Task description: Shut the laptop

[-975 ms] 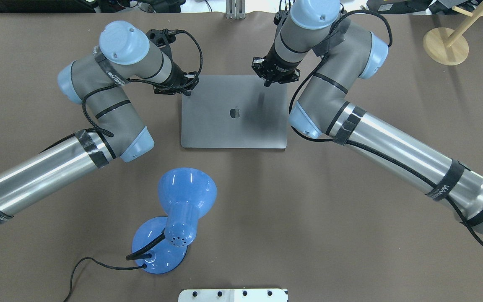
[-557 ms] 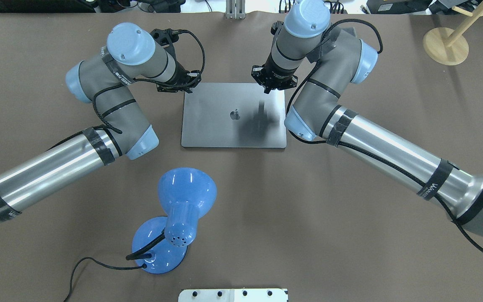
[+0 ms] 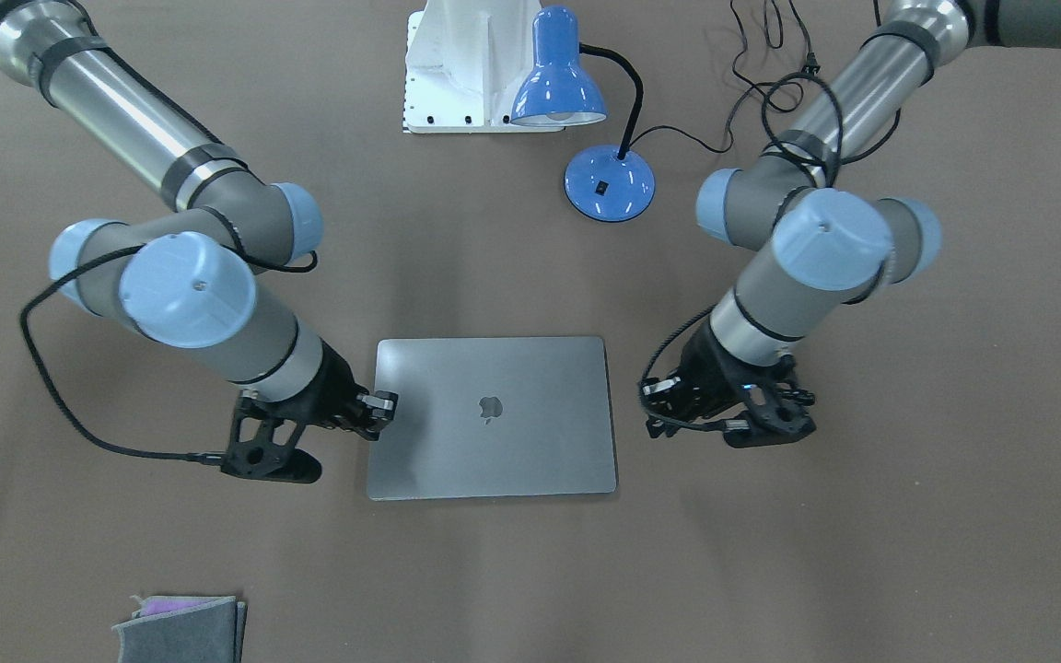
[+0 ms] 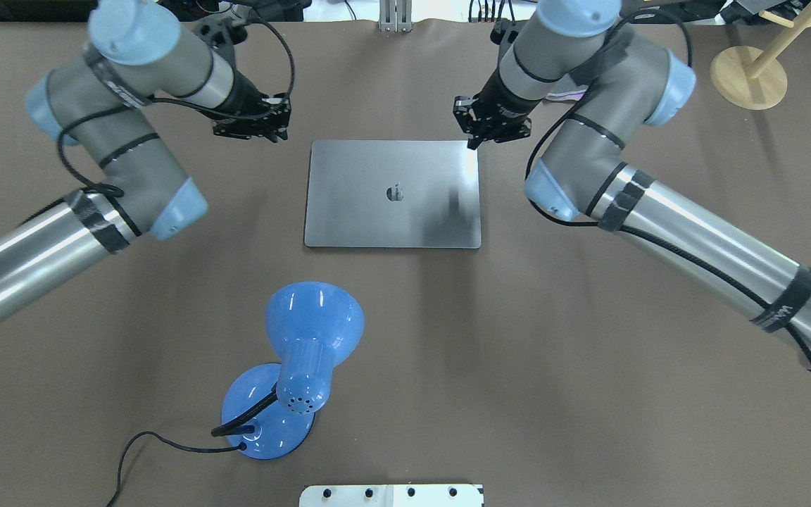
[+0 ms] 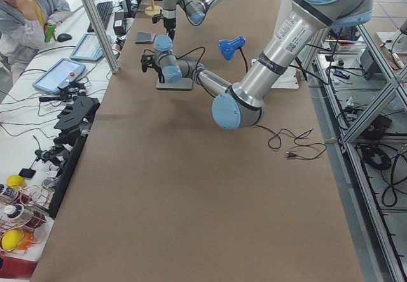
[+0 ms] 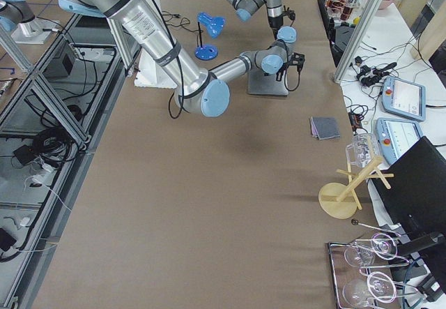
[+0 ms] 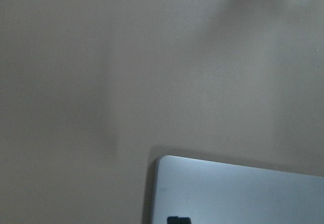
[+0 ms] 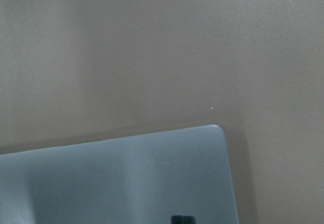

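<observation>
The laptop (image 4: 391,211) lies shut and flat on the brown table, its grey lid with the dark apple logo facing up; it also shows in the front view (image 3: 494,442). My left gripper (image 4: 273,132) hovers just beyond the lid's far left corner, apart from it, and looks shut and empty. My right gripper (image 4: 474,143) is over the far right corner, shut and empty. Each wrist view shows one lid corner (image 7: 243,193) (image 8: 126,178) below a dark fingertip.
A blue desk lamp (image 4: 303,352) with its black cord stands near the robot's side, in front of the laptop. A white base plate (image 4: 391,495) is at the near edge. A wooden stand (image 4: 748,76) is far right. A folded grey cloth (image 3: 180,631) lies near the operators' edge.
The lid has gone down flat. My left gripper has pulled away to the left, off the lid's corner. My right gripper has shifted right to the far right corner.
</observation>
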Available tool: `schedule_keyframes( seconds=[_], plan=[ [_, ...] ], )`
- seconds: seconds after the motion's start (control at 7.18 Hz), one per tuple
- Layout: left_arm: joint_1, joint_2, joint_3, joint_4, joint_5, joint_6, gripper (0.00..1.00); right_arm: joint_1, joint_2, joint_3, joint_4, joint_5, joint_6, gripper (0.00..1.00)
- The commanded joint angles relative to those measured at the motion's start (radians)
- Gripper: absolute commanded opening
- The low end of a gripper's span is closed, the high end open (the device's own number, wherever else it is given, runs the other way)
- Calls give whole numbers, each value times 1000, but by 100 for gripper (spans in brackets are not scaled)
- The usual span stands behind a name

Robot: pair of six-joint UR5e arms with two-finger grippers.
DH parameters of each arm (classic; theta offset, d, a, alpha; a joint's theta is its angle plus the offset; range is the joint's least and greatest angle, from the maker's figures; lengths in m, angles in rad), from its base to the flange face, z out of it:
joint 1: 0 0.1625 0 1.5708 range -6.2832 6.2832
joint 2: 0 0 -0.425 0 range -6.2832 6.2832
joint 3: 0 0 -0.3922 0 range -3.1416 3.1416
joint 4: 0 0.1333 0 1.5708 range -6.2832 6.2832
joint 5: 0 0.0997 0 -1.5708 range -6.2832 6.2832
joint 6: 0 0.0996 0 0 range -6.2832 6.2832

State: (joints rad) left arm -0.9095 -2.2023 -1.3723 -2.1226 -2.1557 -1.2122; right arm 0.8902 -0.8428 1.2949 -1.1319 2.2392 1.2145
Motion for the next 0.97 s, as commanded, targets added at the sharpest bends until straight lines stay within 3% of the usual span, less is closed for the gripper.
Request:
schedule_keyframes(
  seconds=[0.0,0.14,0.28,0.56,0.84],
  plan=[
    [-129,221,-274,216,-97,312,97,152,-201,176,-8,93,-169,100],
    [-182,289,-374,357,-102,468,97,221,-276,213,-14,152,-247,100],
    [-236,376,-428,413,-102,635,97,280,-350,245,-19,186,-344,100],
    [-438,539,-401,417,-177,1052,97,386,-514,276,-22,192,-609,100],
    [-497,666,-398,406,-182,1129,97,473,-673,276,-40,191,-853,100]
  ],
)
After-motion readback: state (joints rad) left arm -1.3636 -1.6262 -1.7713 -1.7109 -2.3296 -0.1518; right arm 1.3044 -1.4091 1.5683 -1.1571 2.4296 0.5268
